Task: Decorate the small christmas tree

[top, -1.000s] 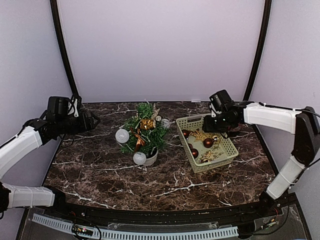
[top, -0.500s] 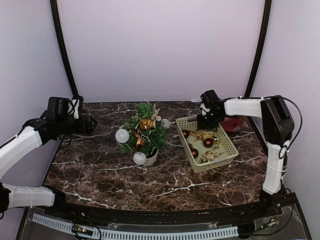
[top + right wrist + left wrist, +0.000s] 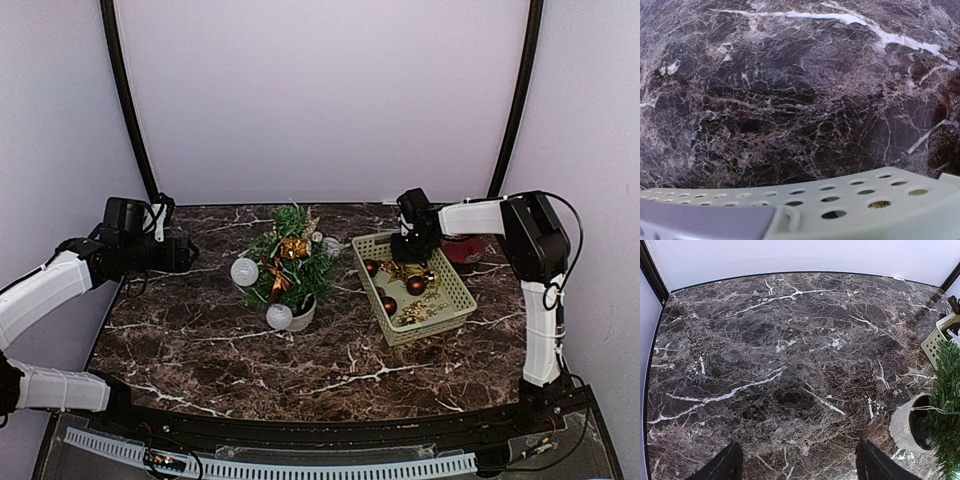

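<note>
Done: small christmas tree (image 3: 285, 262) carries some baubles (image 3: 244, 271).
Remaining: we see ornaments (image 3: 416, 285) waiting in basket (image 3: 432, 328).
Left gripper (image 3: 799, 461): spread.
Right gripper (image 3: 408, 246): cannot tell.

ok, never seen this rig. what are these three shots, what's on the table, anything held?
Two white robot arms, each ending in a two-finger gripper, stand at the near edge of a marble table. The wide shot comes from a fixed camera above and behind them; the other two come from cameras on the wrists. On the table: a small tree in a white pot, already carrying silver balls and a gold bow, and a green basket with red balls and gold pieces. The left gripper is open and empty, off to the tree's left. The right gripper hangs over the basket's far end; its camera shows only the rim and marble, so I cannot tell if it holds anything.
</note>
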{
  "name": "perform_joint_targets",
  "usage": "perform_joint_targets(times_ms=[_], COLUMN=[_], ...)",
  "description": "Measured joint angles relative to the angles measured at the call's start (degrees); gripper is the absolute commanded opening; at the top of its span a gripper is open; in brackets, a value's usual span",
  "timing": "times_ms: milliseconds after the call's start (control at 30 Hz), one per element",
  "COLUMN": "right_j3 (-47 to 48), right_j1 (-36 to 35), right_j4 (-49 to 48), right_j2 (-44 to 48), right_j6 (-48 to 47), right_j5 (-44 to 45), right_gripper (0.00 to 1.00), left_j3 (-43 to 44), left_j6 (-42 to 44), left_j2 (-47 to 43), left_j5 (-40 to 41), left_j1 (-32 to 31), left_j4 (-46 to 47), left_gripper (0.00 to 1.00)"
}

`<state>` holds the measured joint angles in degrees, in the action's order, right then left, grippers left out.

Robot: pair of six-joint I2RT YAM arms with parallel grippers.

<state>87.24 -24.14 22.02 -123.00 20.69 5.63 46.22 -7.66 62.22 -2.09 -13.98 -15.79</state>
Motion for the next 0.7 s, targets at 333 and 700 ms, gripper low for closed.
perform_joint_targets(times_ms=[333,700], right_j3=[-0.4,-10.7], right_j1=[0.1,0.2], right_j4=[-3.5,-10.5], right_j2=[-0.6,6.1], right_j6=[1.5,2.6], right_j5=[-4.1,-6.3], right_gripper=[0.00,0.00], left_j3=[-0.6,-1.3], left_j6=[0.7,1.3], left_j2=[0.2,0.1], left_j5=[0.0,0.4], left_j1=[0.0,0.0], left_j4=[1.0,1.2], left_gripper=[0.80,0.80])
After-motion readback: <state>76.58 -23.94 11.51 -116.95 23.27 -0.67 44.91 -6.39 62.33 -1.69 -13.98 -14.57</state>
